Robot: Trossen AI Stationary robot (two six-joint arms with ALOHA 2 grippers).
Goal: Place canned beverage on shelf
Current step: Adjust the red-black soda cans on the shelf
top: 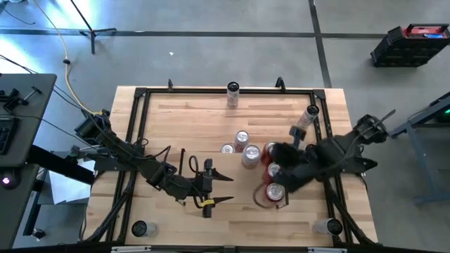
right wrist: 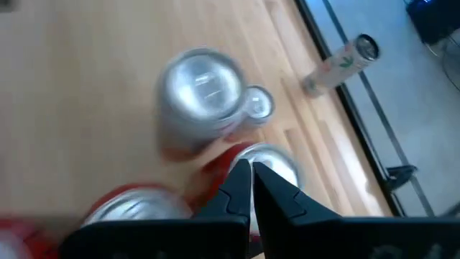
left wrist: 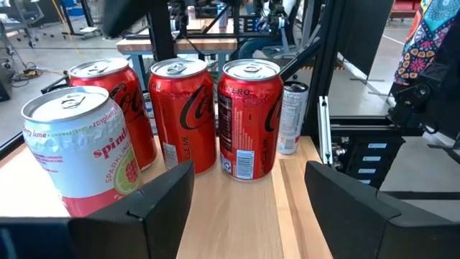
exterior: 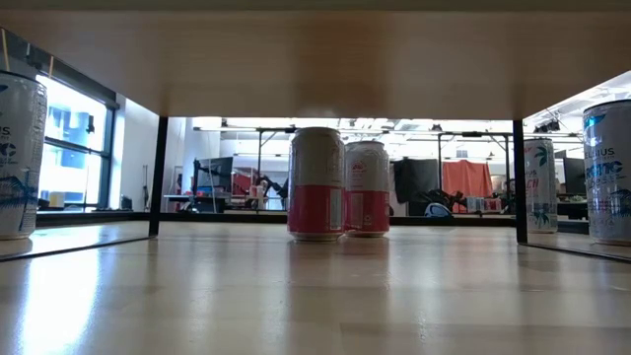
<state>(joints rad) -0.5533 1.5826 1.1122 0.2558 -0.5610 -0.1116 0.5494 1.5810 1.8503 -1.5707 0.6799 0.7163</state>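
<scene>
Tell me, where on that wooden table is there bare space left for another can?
The wood between the back rail's can and the pale cans is bare, as is the front stretch past the open left gripper. It is crowded around the red cans, where the shut right gripper hangs.

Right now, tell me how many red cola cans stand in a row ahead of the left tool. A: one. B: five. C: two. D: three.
D: the left wrist view shows three red cola cans upright side by side, beyond the open left tool, beside a white and pink can.
</scene>
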